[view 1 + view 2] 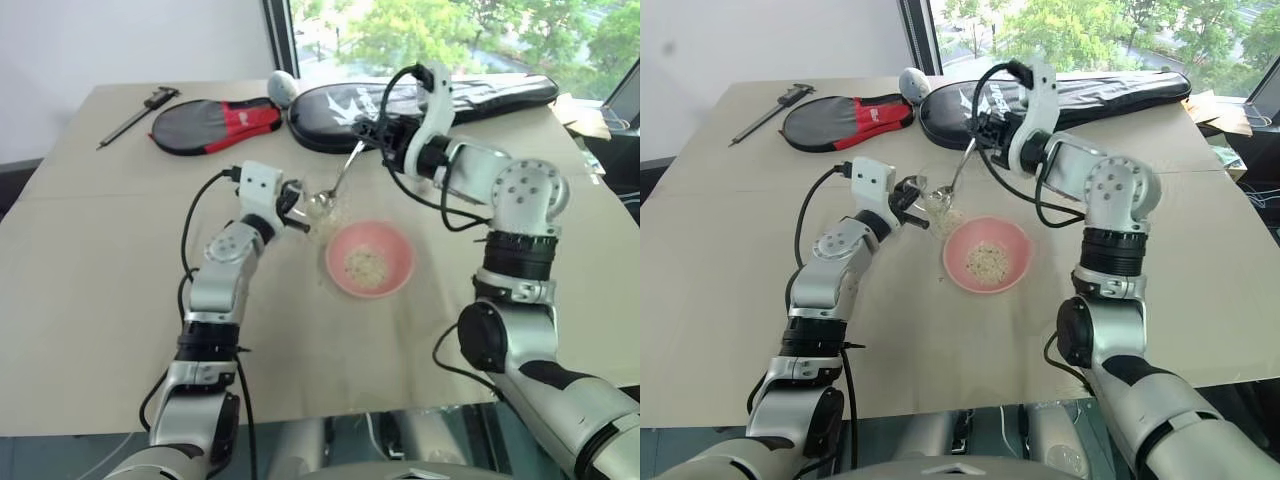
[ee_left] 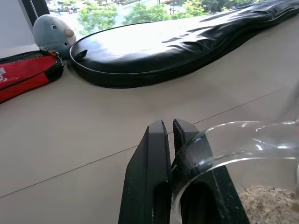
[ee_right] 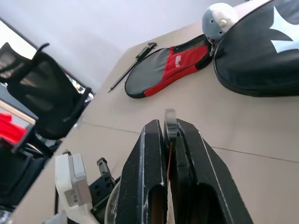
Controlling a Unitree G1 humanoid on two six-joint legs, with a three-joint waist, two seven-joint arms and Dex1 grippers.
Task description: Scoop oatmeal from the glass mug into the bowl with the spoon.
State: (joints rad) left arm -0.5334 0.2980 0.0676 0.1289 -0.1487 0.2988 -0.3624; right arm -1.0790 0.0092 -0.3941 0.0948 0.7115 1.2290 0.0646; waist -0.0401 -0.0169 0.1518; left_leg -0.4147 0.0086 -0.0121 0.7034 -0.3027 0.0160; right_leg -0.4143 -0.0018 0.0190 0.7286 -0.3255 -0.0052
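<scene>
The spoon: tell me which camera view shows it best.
The left eye view: the whole spoon shows, slanting from the right gripper down to the glass mug. The right eye view matches; the right wrist view catches just its handle end between the jaws.

Looks like an office or lab corner: a big table [image 1: 90,300] covered in plain brown paper, a black mesh office chair [image 3: 44,93] beside it, white wall, and a window [image 1: 450,35] onto green trees.

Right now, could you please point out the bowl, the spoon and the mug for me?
bowl [image 1: 398,252]: left eye view, pink rim.
spoon [image 1: 342,178]: left eye view, mid handle.
mug [image 2: 243,140]: left wrist view, glass rim.
</scene>
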